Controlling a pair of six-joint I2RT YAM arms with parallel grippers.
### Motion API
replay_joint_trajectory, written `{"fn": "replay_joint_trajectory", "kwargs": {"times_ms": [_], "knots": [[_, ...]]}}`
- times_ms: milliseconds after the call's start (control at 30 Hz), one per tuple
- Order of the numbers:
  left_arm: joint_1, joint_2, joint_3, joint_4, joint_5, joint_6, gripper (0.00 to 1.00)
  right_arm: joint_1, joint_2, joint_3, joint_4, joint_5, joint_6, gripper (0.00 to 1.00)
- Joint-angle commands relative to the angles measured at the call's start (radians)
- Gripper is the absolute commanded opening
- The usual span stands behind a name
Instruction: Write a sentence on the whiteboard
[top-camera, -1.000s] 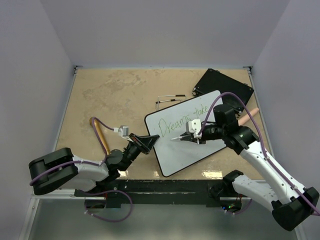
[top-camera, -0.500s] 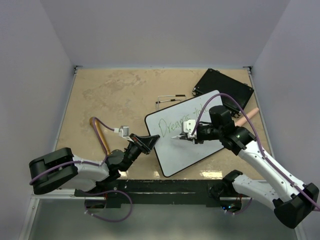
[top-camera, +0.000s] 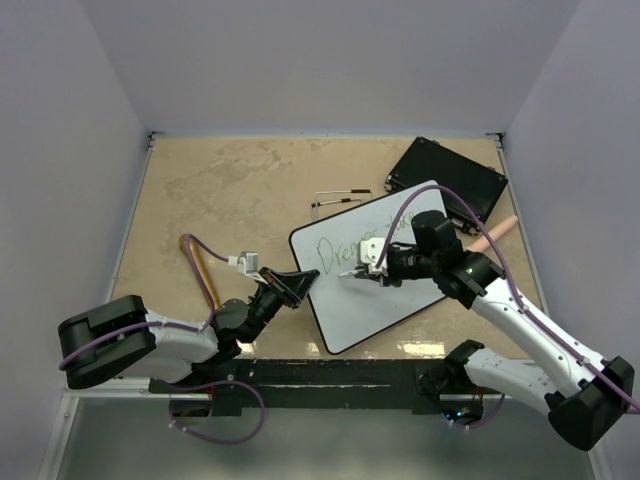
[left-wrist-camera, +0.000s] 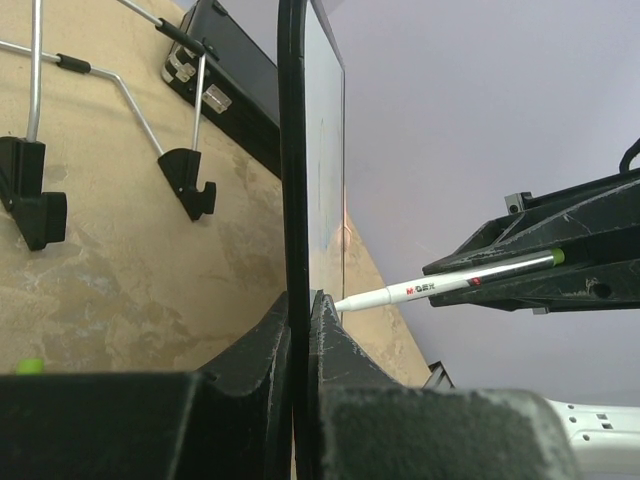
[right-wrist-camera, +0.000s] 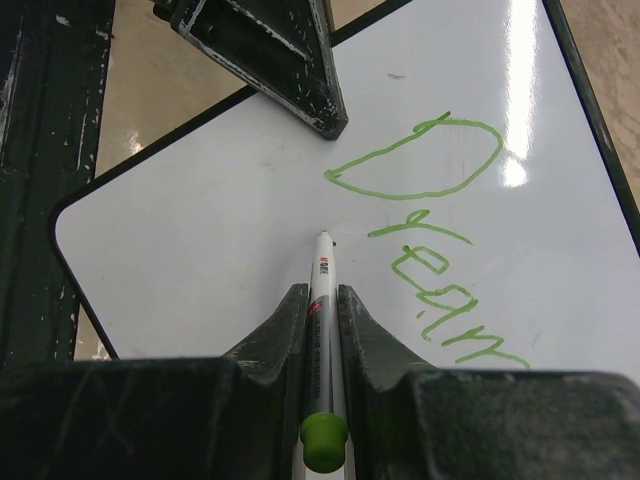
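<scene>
Marker (right-wrist-camera: 323, 258) sat clamped in my right tool (right-wrist-camera: 322, 292), tip at whiteboard (right-wrist-camera: 200, 230); left tool (left-wrist-camera: 300, 305) pinched its edge.

A flat black case (top-camera: 452, 172) is lying on the tan, mottled counter (top-camera: 220, 190) toward its far right corner, a thin wire stand (top-camera: 338, 198) with small black feet is resting just left of it, and a pinkish stick (top-camera: 500, 228) is lying near the counter's right edge.
</scene>
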Motion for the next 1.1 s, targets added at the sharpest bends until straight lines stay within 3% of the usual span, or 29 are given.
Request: {"fn": "replay_joint_trajectory", "kwargs": {"times_ms": [0,867,1067], "knots": [[-0.005,0.014,0.015,-0.002,-0.033,0.12,0.0,0.012,0.012,-0.007,0.028,-0.011,0.002,0.0],[-0.005,0.019,0.005,0.013,-0.044,0.128,0.0,0.085,0.05,-0.007,-0.227,-0.015,-0.198,0.0],[-0.005,0.026,0.003,0.014,-0.044,0.128,0.0,0.112,0.064,0.021,-0.209,-0.047,-0.183,0.0]]}}
